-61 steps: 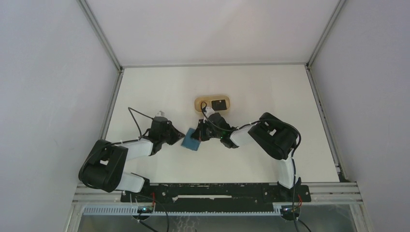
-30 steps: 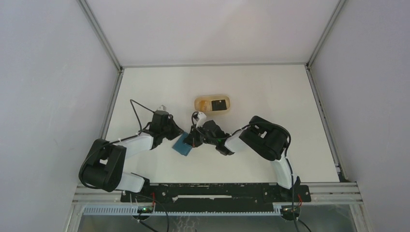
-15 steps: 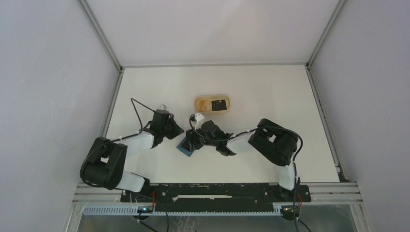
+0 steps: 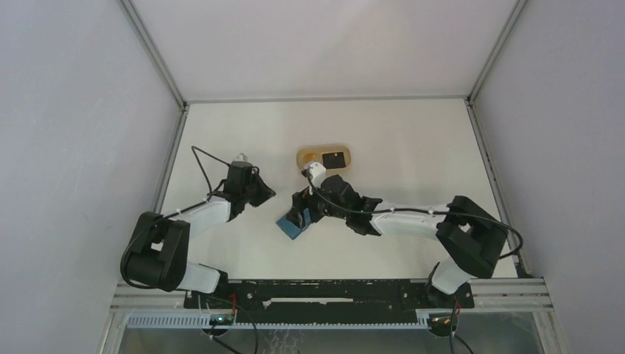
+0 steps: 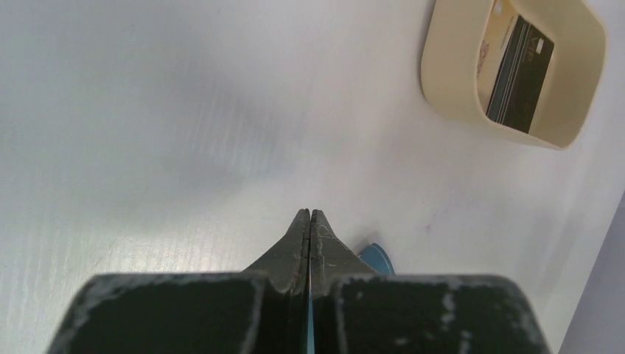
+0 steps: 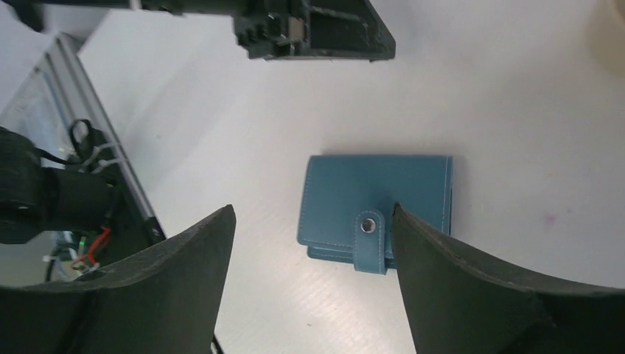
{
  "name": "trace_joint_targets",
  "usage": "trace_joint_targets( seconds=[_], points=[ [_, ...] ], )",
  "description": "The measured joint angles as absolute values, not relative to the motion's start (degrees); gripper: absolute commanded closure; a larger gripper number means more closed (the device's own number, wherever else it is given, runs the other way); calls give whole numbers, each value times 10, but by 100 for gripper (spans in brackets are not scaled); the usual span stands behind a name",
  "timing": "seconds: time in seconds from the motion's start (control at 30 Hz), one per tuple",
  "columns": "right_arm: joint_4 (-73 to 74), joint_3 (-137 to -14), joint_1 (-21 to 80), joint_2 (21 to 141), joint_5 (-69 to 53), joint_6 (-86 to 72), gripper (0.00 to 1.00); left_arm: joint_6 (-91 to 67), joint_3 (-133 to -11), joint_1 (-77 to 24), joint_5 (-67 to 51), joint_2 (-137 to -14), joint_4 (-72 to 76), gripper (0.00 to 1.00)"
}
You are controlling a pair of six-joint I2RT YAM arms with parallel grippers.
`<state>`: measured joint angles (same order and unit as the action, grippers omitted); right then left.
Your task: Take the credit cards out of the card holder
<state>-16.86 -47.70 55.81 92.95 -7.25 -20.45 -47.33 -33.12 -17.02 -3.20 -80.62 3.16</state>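
The holder (image 6: pixel 376 193) lies flat on the table (image 4: pixel 368 133), below and left of the tray (image 4: pixel 304 156) in the top view, partly hidden under the right gripper (image 6: pixel 313 214). That gripper hangs over it with its fingers spread wide and nothing between them. In the right wrist view the holder sits in the gap, nearer the right-hand finger, which overlaps its lower right corner. I cannot tell whether that finger touches it. The wide spread comes as the gripper lifts away from the holder.

The left gripper (image 5: pixel 309 221) is pressed fully closed and has hold of nothing. It sits just beside the holder, at the top of the right wrist view, and only a blue sliver shows past its fingers in its own view. It seems to be drawing back from the holder.

The holder is folded, with its tab (image 6: pixel 368 240) snapped down. In the right wrist view its long axis runs left to right, and the tab wraps over the lower edge, pointing to the bottom of the frame, where the stacked layers show. In the top view it lies at a slant. The tab probably has to be popped before any card inside can come out.

1 black card (image 5: pixel 519 81) already rests in the tray, well apart from the holder.
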Motion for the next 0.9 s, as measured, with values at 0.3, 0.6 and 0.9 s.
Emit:
trace_joint_targets(
  seconds=[0.3, 0.6, 0.9],
  points=[
    [-178, -421, 531, 855, -70, -257, 9, -475, -345, -145, -28, -784, 22, 99],
    [-209, -364, 507, 931, -70, -449, 9, -469, -345, -140, -23, -778, 11, 99],
    [-344, -300, 519, 955, -96, -632, 10, -454, -305, -142, -39, -759, 18, 98]
  ],
)
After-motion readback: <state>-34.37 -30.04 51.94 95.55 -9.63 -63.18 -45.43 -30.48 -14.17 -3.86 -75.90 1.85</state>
